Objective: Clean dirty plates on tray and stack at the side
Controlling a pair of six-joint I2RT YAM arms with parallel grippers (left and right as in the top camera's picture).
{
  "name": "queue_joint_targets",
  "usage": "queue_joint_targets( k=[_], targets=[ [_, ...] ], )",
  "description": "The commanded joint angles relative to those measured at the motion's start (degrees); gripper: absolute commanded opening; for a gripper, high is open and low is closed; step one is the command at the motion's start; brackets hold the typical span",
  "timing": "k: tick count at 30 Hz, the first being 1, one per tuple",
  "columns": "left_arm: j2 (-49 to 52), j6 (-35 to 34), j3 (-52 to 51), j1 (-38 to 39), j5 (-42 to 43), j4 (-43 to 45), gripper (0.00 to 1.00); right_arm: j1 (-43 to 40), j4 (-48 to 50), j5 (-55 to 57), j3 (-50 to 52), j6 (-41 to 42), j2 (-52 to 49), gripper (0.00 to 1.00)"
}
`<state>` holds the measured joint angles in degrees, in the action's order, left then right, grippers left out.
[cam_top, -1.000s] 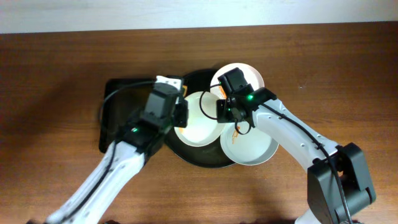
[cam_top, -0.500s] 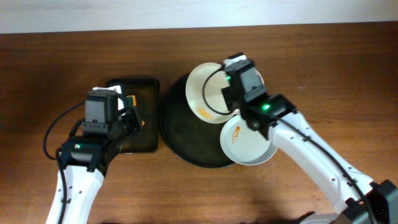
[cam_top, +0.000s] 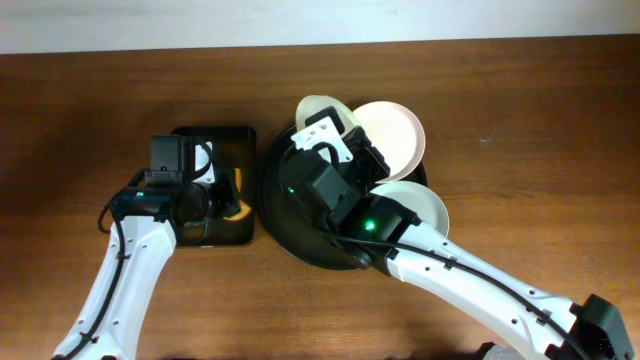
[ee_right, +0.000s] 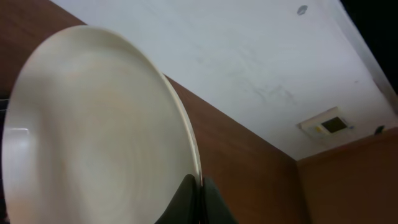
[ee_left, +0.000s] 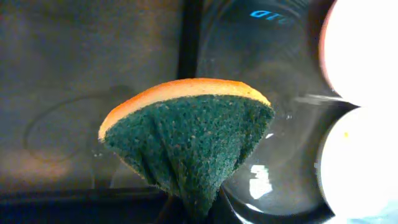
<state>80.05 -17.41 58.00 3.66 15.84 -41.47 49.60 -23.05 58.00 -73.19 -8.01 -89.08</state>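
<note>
Over the round black tray (cam_top: 285,228) my right gripper (cam_top: 322,128) is shut on the rim of a white plate (cam_top: 316,108), holding it up on edge. The right wrist view shows that plate (ee_right: 93,137) filling the left, its rim pinched at the gripper (ee_right: 199,194). Two more plates lie on the tray's right side, one at the back (cam_top: 392,135) and one nearer (cam_top: 418,205). My left gripper (cam_top: 222,205) hangs over the rectangular tray, shut on a green and orange sponge (ee_left: 186,137). Its orange edge (cam_top: 237,210) shows from above.
The small rectangular black tray (cam_top: 225,135) lies just left of the round one on the brown wooden table (cam_top: 520,120). From the left wrist, the round tray's glossy floor (ee_left: 273,68) and two plates (ee_left: 367,50) (ee_left: 357,168) lie to the right of the sponge.
My left arm has pulled away from the round tray to the rectangular tray with the sponge. The right arm has risen over the round tray and tipped its plate up on edge.
</note>
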Motion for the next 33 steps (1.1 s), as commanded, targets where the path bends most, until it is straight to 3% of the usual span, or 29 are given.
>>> queue_joint_targets(
  k=[1, 4, 7, 9, 12, 24, 28, 33],
  targets=[
    [-0.07, 1.22, 0.33, -0.24, 4.24, 0.70, 0.00, 0.26, 0.48, 2.71, -1.01, -0.13, 0.85, 0.04],
    [-0.07, 2.51, 0.33, 0.02, 12.20, 1.18, 0.00, 0.26, 1.03, 1.66, -1.01, -0.11, 0.85, 0.04],
    [-0.02, 7.65, 0.33, 1.25, 31.21, 5.05, 0.00, 0.26, 1.03, 0.02, -1.03, 2.67, 0.90, 0.04],
    [-0.02, 8.11, 0.33, 2.12, 38.69, 8.66, 0.00, 0.26, 0.98, -6.19, -1.03, 3.48, 1.62, 0.04],
    [-0.02, 8.11, 0.33, 3.50, 39.52, 11.30, 0.00, 0.26, 1.03, -11.54, -1.03, 5.73, 4.00, 0.04],
    [6.88, 8.04, 0.33, 6.45, 39.21, 18.18, 0.00, 0.33, 0.83, -14.56, -1.03, 7.04, 10.34, 0.04],
    [8.13, 7.82, 0.33, 6.45, 35.30, 19.32, 0.00, 0.33, 0.61, -17.68, -1.03, 7.04, 11.06, 0.04],
    [8.11, 1.97, 0.33, 6.45, 35.43, 26.49, 0.00, 0.37, -0.59, -20.17, -1.03, 7.04, 11.04, 0.04]
  ],
)
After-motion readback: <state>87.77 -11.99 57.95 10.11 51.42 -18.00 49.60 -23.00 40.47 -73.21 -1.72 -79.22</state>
